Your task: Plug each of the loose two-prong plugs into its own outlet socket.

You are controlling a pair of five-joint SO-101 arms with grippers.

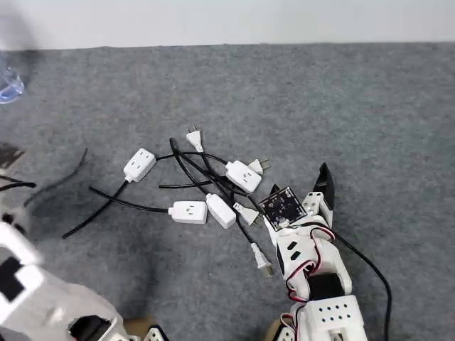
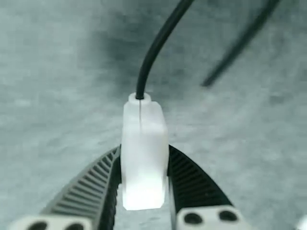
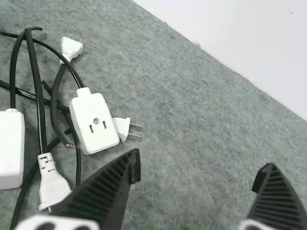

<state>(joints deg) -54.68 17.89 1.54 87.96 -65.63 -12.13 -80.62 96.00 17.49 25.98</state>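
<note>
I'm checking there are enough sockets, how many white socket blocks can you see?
4. Left socket block; middle socket block; angled socket block beside it; back socket block among the cords. A held white piece may be another.

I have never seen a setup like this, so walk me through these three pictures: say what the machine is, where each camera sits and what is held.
These are two small robot arms working at a table. The high view comes from a fixed camera looking down on a grey mat. On the mat lies a tangle of black cords, white outlet sockets and loose two-prong plugs. The other two cameras ride on the arms' wrists, looking past the grippers. The left gripper is shut on a white cord end; I cannot tell whether it is a plug or a socket. The right gripper is open and holds nothing.
</note>
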